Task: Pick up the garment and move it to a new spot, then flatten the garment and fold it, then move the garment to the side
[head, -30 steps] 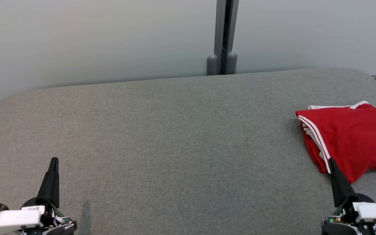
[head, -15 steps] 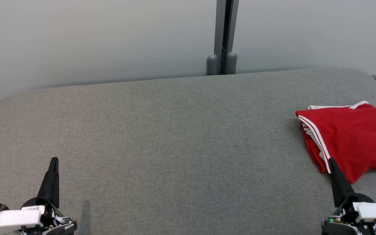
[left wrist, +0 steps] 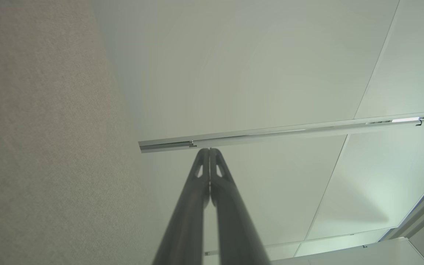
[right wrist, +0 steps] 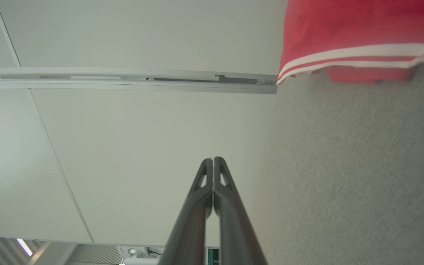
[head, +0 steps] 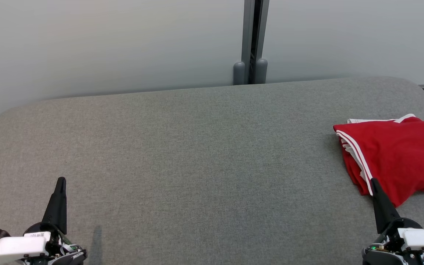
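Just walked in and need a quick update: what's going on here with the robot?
Nothing is being handled right now. The red garment lies folded near the right edge of the gray surface. The left end effector and right end effector are both shut and empty, low at the near edge. The right one sits close to the garment without touching it.

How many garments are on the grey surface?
1. The red garment lies folded at the grey surface's far right, just ahead of the right gripper; its edge runs off frame.
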Robot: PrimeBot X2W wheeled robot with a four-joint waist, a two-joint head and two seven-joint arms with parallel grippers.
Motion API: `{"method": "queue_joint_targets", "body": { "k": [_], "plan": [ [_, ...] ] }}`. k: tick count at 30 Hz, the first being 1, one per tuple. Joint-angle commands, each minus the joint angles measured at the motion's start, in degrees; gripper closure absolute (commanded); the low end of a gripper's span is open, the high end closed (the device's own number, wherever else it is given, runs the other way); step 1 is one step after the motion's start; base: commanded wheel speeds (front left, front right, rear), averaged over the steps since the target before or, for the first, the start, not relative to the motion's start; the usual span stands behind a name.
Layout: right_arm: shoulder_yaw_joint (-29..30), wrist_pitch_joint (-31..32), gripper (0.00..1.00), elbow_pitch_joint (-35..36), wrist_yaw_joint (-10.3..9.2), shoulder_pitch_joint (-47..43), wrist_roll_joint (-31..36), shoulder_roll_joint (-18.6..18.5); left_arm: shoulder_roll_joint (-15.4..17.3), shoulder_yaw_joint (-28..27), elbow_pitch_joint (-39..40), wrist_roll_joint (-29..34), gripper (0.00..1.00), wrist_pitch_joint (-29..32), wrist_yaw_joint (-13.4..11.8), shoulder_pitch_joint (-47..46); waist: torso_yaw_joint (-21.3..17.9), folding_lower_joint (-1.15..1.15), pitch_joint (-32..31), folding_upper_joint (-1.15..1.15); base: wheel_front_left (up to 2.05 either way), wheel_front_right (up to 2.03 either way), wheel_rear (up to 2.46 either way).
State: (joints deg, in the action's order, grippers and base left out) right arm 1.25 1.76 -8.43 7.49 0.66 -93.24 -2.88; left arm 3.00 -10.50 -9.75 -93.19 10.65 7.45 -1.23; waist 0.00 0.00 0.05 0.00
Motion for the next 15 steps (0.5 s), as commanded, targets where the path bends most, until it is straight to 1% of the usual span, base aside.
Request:
{"method": "queue_joint_targets", "body": {
  "k": [1, 15],
  "plan": [
    [0.1, 0.2, 1.00, -0.1, -0.01, 0.5, 0.2, -0.2, 0.2, -0.3, 0.0, 0.3, 1.00, 0.3, 0.2, -0.8, 0.0, 0.00, 0.0, 0.00, 0.00, 0.00, 0.00],
    [0.1, 0.2, 1.00, -0.2, -0.01, 0.5, 0.2, -0.2, 0.1, -0.4, 0.0, 0.3, 1.00, 0.3, 0.2, -0.7, 0.0, 0.00, 0.0, 0.00, 0.00, 0.00, 0.00]
  ]
}}
